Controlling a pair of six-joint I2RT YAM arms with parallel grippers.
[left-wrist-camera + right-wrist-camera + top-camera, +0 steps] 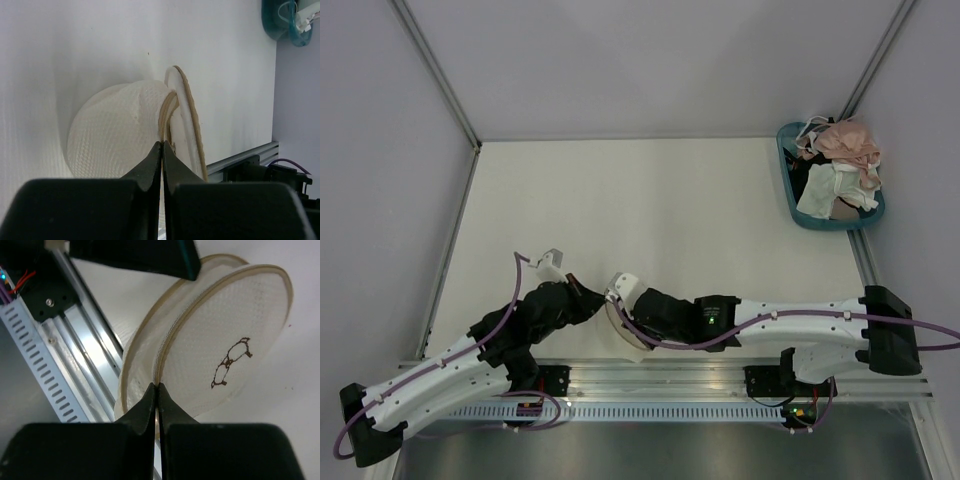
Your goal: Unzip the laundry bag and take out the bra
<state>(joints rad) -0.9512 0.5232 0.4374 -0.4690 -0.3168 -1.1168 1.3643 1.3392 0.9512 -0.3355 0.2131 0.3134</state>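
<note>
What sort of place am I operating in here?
Most likely a robot test cell: a white tabletop boxed in by lavender wall panels, an aluminium mounting rail along the near edge, and staged laundry: a round cream mesh laundry bag, a teal plastic basket of clothes.

Robotics lab test cell, overhead view: plain white table (650, 200) boxed in by pale lilac panels (380, 150) w/ metal corner struts (432, 65). Left arm (450, 375) & right arm (790, 325), black-and-white, bolted to aluminium rail (660, 375) at near edge; purple cables (500, 322), slotted wire duct (670, 412), green status LED (708, 318). Teal basket (830, 226) of laundry in far right corner.
</note>
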